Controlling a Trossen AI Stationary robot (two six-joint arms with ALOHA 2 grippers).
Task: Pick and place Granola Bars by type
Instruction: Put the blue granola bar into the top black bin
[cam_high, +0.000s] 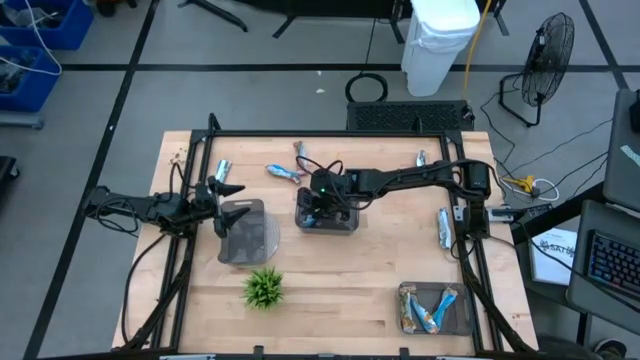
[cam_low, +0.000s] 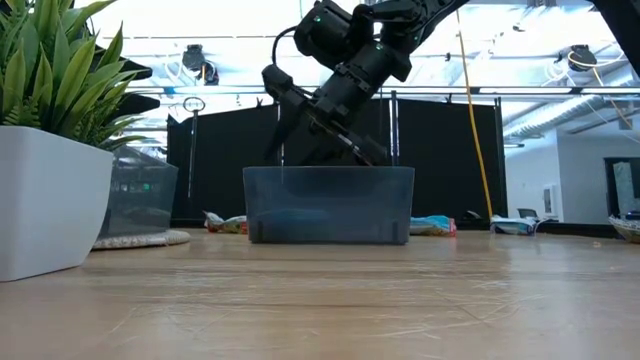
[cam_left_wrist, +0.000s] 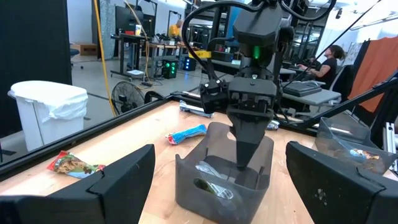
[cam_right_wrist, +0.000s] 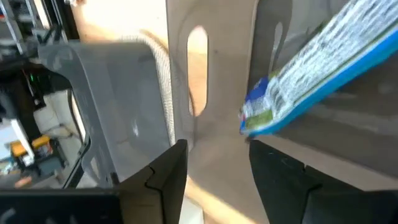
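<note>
Not only wrist-visible — blue bar (cam_right_wrist: 311, 74) in tray (cam_right_wrist: 124, 112)

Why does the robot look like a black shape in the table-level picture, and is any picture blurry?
Low view: bright ceiling lights and windows behind backlight the right gripper over the grey tray, so it reads as a silhouette; the plant up close looks soft. Right wrist view: the blue-edged bar and tray wall are blurred, being very near.
</note>
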